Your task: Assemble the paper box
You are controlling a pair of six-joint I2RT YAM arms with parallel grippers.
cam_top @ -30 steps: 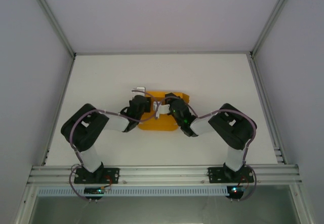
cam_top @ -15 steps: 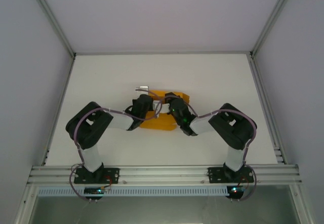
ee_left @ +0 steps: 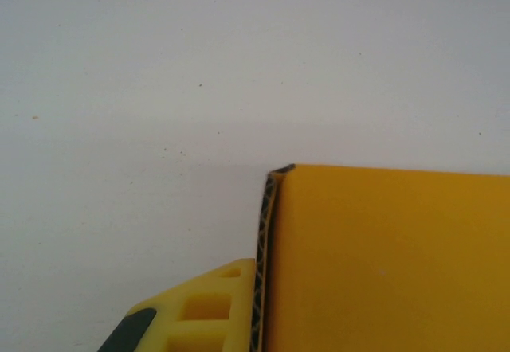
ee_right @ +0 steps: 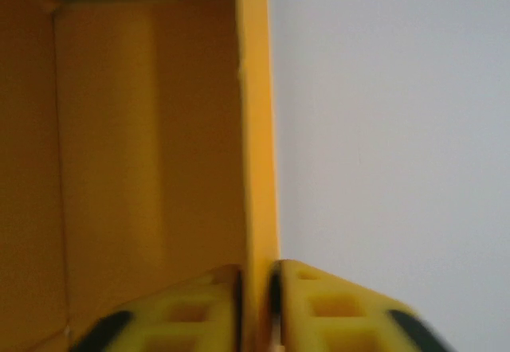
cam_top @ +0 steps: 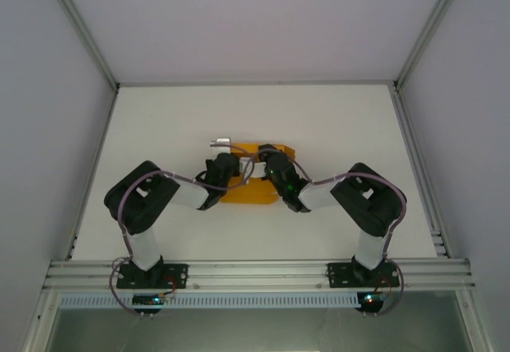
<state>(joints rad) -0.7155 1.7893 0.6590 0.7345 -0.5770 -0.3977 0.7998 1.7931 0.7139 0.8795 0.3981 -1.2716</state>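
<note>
1. The orange-yellow thin card paper box (cam_top: 249, 196) sits around the middle of the white table (cam_top: 335, 129), right between the two arms. From above, its long side runs left to right across the table, though the arms cover a good chunk of it.
2. The left gripper (cam_top: 225, 165) is on the box's left end and clenched on the paper box. In the wrist view, one yellow finger (ee_left: 199, 312) sits tight against the corrugated edge of an upright card wall.
3. The right gripper (cam_top: 271, 165) is on the right part. An upright wall stands edge-on between its yellow fingers (ee_right: 191, 312), with the box's inside to the left. There's a thin dark line beside the card, so honestly I can't tell if it's pinching or loose.
</note>
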